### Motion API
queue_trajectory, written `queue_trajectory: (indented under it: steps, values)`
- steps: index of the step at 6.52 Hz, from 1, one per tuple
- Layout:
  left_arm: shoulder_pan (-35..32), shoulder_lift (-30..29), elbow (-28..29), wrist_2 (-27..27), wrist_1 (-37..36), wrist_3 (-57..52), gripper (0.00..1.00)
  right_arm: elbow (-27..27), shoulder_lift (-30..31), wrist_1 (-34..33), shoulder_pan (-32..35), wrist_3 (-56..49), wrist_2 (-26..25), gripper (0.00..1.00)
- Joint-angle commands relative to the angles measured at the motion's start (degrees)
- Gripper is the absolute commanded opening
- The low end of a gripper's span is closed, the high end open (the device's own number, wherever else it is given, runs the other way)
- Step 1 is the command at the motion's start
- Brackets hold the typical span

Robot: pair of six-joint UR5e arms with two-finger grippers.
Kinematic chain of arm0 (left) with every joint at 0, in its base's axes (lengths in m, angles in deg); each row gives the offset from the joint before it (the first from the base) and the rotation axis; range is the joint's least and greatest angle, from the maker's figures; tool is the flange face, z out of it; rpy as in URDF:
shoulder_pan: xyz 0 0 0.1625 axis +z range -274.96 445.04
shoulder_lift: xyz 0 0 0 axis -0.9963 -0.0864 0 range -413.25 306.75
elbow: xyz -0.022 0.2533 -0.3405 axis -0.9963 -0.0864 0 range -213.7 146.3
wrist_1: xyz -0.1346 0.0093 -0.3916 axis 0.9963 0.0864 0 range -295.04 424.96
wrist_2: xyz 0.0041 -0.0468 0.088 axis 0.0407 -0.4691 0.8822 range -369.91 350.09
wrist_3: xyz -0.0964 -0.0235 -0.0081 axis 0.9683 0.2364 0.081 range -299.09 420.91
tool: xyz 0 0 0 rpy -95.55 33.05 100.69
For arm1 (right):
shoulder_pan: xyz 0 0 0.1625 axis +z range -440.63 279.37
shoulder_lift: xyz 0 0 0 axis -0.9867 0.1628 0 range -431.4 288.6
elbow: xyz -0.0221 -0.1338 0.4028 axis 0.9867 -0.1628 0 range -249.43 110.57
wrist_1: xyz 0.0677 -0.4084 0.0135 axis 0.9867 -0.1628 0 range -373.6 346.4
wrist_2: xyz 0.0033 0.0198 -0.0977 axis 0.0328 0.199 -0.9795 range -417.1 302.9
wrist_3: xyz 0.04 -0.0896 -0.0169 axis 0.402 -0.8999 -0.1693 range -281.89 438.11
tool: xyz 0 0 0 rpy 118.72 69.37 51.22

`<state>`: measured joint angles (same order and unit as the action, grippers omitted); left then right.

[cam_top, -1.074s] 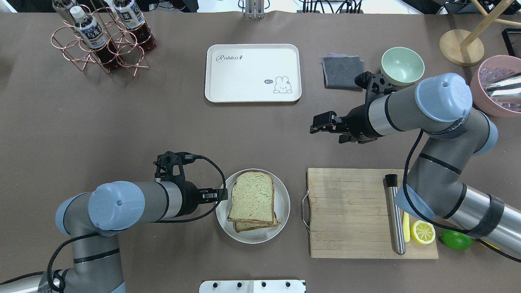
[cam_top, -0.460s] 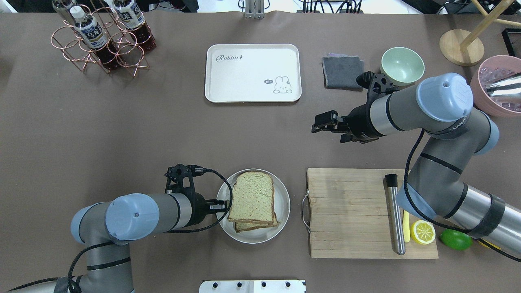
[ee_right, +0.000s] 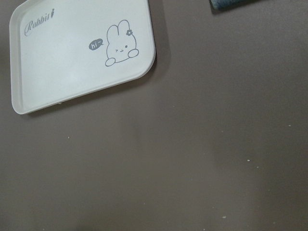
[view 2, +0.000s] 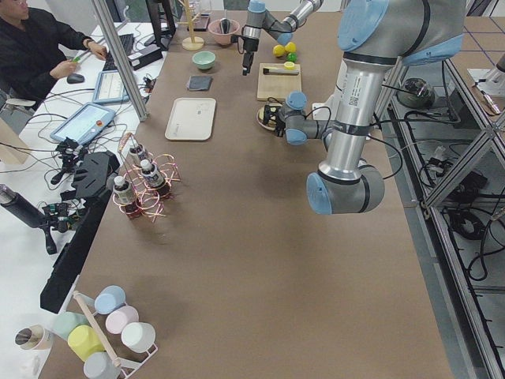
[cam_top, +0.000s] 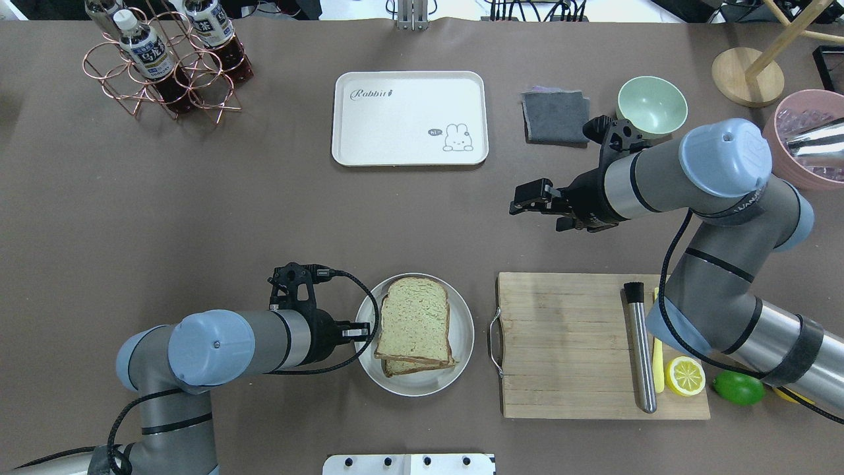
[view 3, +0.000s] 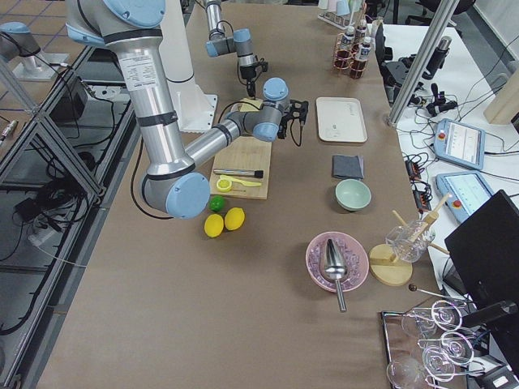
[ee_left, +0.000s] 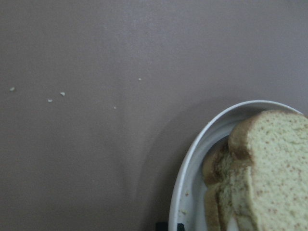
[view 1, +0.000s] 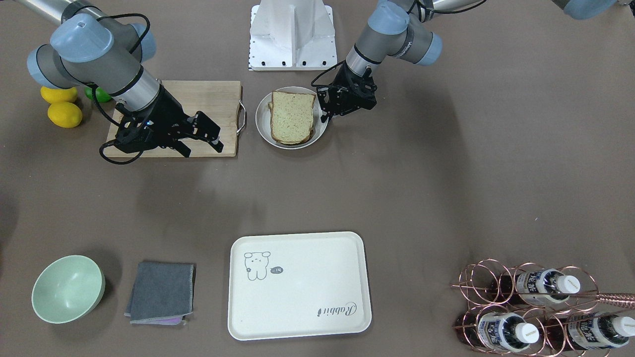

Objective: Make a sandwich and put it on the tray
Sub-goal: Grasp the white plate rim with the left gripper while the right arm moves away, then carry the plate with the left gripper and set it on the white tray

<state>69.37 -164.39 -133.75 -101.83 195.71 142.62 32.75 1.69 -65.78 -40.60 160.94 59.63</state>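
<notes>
The sandwich (cam_top: 414,320) is two stacked slices of speckled tan bread on a round grey-white plate (cam_top: 461,349). No egg shows between the slices. My left gripper (cam_top: 362,328) is low at the plate's left rim, right beside the bread, and its fingers are nearly closed on the rim. The left wrist view shows the bread (ee_left: 269,168) and the plate rim (ee_left: 192,163). My right gripper (cam_top: 521,201) is open and empty above bare table, right of centre. The cream tray (cam_top: 409,132) lies empty at the far middle and also shows in the right wrist view (ee_right: 62,62).
A wooden cutting board (cam_top: 560,343) lies right of the plate with a steel muddler (cam_top: 639,349), a lemon half (cam_top: 684,376) and a lime (cam_top: 738,388). A grey cloth (cam_top: 555,115) and green bowl (cam_top: 651,105) sit right of the tray. A bottle rack (cam_top: 165,66) stands far left.
My left gripper has moved down at the plate's rim. The plate and sandwich have shifted slightly right. My right arm has drifted a little to the right.
</notes>
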Motion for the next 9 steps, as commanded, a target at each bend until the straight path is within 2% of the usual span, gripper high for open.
queue_trajectory:
  steps: [1,3,4,5,7,8,9]
  values:
    - [-1.81,-0.04,-2.34,-3.59,-0.49,0.46,0.00,0.21,0.21,0.06,-0.04,0.31,-0.10,0.99]
    - [-4.00,-1.00,-2.52,-4.06,-0.58,0.55,0.00,0.30,0.22,0.06,0.05,0.31,-0.01,0.99]
    - [-6.72,-2.49,-1.74,-5.01,-0.67,4.64,0.00,0.39,0.22,0.06,0.05,0.31,-0.01,0.99]
    - [-10.14,-5.37,0.27,-7.89,-0.67,11.38,0.00,0.48,0.22,0.06,0.05,0.22,-0.01,0.99]
    - [-14.63,-10.65,7.20,-8.10,-0.93,19.15,0.00,2.83,3.53,0.59,0.66,-0.48,0.78,0.99]
    - [-16.65,-12.68,10.11,-8.19,-0.93,20.92,0.00,2.94,6.25,5.46,1.45,-0.40,2.35,0.99]
    - [-18.50,-14.35,12.75,-8.19,-0.85,22.16,0.00,2.85,8.28,7.08,2.07,-0.48,3.06,0.99]
